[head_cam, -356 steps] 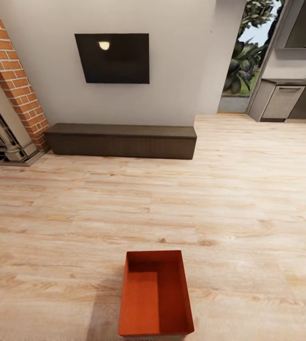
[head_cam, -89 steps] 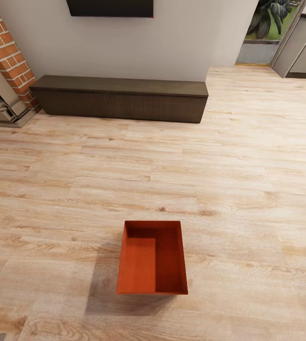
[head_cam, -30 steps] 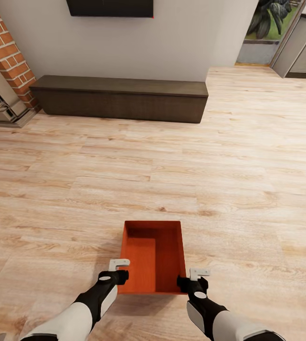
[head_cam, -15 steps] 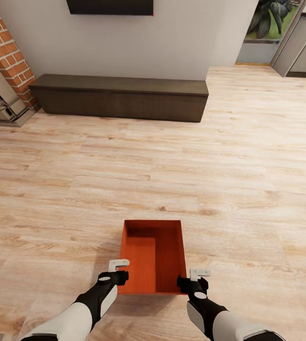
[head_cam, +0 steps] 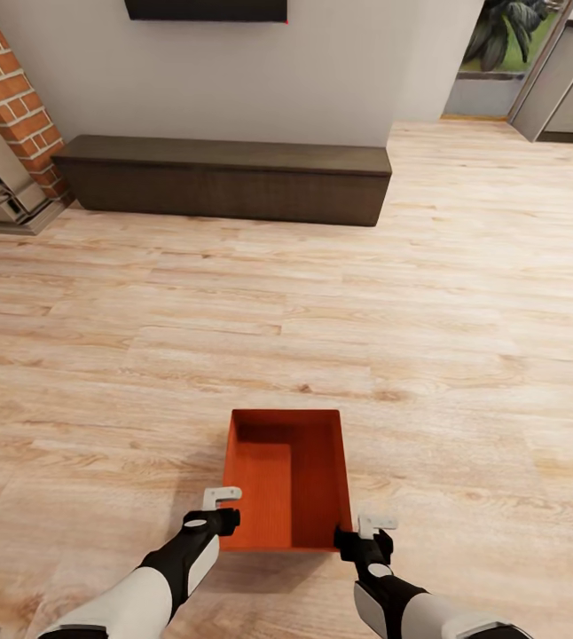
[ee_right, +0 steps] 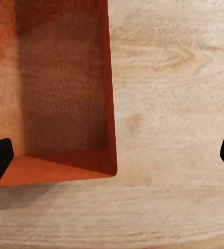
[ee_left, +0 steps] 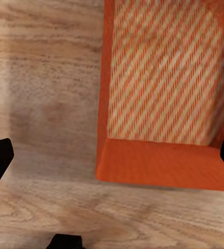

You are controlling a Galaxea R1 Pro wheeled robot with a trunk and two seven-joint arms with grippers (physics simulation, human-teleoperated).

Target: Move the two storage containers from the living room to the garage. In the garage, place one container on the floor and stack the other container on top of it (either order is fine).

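While the left gripper (head_cam: 223, 497) waits with fingers spread wide beside the near left corner of the orange-red storage container (head_cam: 288, 479), the box sits on the living room wood floor (head_cam: 145, 355); the right gripper (head_cam: 373, 525), fingers also spread, flanks its right corner; nothing is lifted, so I think the job has barely begun.

Orange-red storage container (head_cam: 288, 479), upright, open-topped
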